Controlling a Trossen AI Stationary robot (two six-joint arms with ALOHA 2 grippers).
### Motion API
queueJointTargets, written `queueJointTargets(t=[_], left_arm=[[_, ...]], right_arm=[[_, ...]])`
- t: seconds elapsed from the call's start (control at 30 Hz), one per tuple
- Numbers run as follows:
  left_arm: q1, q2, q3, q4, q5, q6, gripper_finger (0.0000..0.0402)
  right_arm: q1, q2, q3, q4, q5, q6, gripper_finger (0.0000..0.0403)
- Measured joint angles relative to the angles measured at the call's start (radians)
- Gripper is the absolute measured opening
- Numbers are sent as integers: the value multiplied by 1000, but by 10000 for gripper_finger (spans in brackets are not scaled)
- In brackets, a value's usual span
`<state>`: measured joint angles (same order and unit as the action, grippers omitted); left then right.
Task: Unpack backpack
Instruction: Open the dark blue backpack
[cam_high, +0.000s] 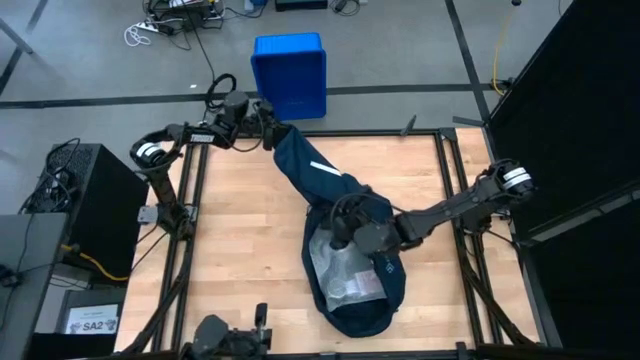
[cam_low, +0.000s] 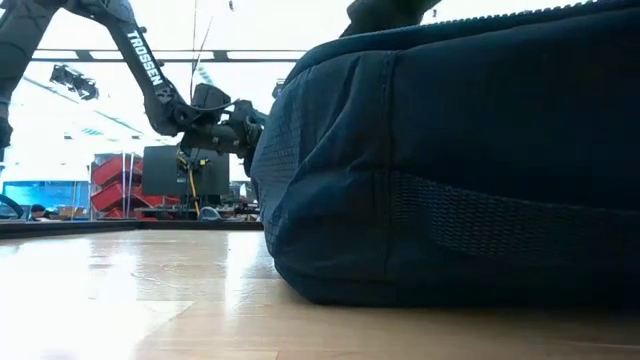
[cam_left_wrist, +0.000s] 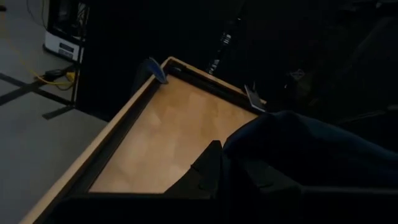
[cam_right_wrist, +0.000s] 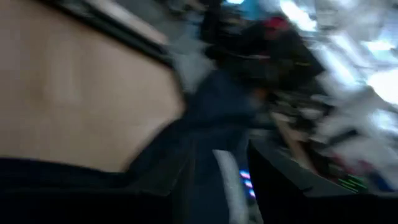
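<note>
Left gripper (cam_high: 268, 122): clamped on the backpack's (cam_high: 345, 245) far end, raised at the table's (cam_high: 240, 250) far-left edge.
Right gripper (cam_high: 345, 225): at the bag's open mouth mid-table; fingers part open.
Technique: keep fabric taut, reach for the bag's raised end.

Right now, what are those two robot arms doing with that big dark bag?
They are unpacking a backpack on the wooden table. The left gripper holds up one end of it near the table's far edge. The right gripper is at the bag's open mouth, where clear plastic packaging shows inside. Nothing lies outside the bag yet.
</note>
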<state>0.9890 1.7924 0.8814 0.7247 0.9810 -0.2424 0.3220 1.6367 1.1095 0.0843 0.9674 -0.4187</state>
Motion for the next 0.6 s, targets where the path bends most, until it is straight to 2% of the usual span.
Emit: queueJointTargets(t=[0.07, 0.23, 0.4, 0.5, 0.6], left_arm=[[0, 0, 0, 15, 9, 0, 0], [-6, 0, 0, 43, 41, -4, 0], [-10, 0, 0, 50, 59, -9, 0], [-9, 0, 0, 50, 74, -10, 0], [-9, 0, 0, 51, 83, -15, 0]], right_arm=[[-32, 15, 0, -31, -63, 38, 145], [-99, 42, -1, -106, -87, 57, 188], [-148, 93, 0, -130, -178, 56, 234], [-156, 125, -1, -132, -172, 56, 257], [-155, 145, -1, -130, -107, 55, 272]])
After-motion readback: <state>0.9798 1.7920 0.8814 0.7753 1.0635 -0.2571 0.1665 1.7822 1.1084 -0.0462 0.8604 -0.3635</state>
